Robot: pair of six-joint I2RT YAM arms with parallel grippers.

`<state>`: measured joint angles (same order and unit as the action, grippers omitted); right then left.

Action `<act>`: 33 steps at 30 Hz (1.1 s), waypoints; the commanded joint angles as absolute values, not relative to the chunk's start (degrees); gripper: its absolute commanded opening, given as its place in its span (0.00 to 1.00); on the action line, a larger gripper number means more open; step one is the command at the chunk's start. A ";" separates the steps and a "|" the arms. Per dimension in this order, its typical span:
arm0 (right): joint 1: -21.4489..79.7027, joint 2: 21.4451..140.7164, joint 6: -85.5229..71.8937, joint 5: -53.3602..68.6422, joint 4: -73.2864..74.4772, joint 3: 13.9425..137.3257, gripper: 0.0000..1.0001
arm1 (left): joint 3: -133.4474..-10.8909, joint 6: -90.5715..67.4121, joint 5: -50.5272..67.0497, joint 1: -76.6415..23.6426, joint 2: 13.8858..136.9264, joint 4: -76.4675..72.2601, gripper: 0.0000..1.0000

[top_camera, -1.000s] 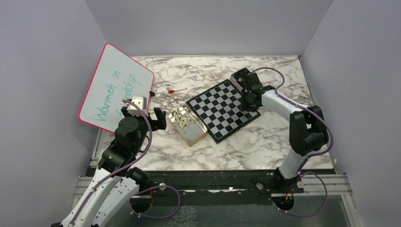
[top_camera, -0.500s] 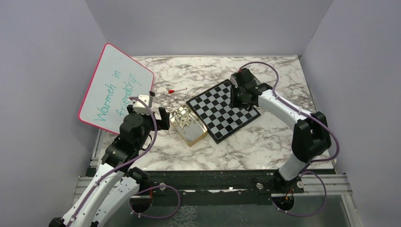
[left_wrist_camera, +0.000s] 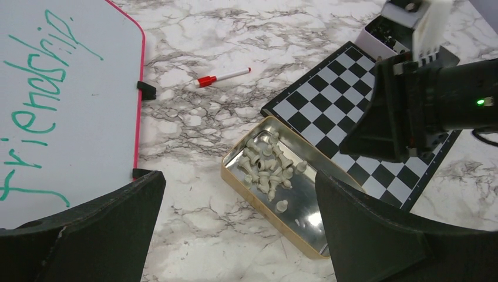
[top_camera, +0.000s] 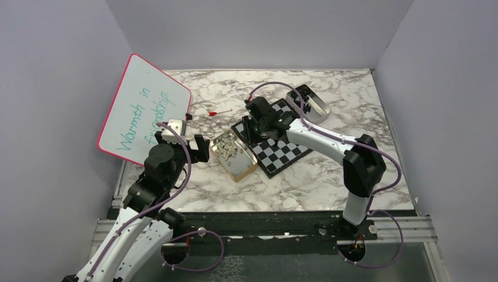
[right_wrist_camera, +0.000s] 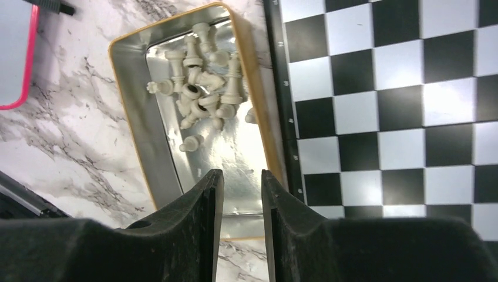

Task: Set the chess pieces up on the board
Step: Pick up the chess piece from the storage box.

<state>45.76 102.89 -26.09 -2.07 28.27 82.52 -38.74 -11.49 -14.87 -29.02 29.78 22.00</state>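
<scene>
Right jaws: narrow gap, gripping nothing. The right wrist view shows this; the top view hides them under the arm. They hang at the left edge of the board (right_wrist_camera: pixel 382 117), framing the bare end of a gold-rimmed tin (right_wrist_camera: pixel 132 100). Pale chess pieces (right_wrist_camera: pixel 202 88) lie heaped in the tin's other end, off the board. Left jaws: wide open, empty, left of that tin. The left wrist and top views show dark contents in a second tin (left_wrist_camera: pixel 371 42) at the board's far corner, and a red-capped marker (left_wrist_camera: pixel 223 77) near the whiteboard (top_camera: pixel 141 111) on the worktop (top_camera: pixel 293 182).
</scene>
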 commanded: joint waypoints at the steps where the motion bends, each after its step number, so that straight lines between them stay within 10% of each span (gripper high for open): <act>1: 48.58 108.91 -26.18 -2.72 26.78 87.99 0.34 | -38.85 -10.90 -17.36 -29.29 27.07 21.13 0.99; 33: 52.95 125.77 -27.42 -5.85 31.71 99.89 0.29 | -38.84 -10.99 -21.09 -29.27 23.31 21.62 0.99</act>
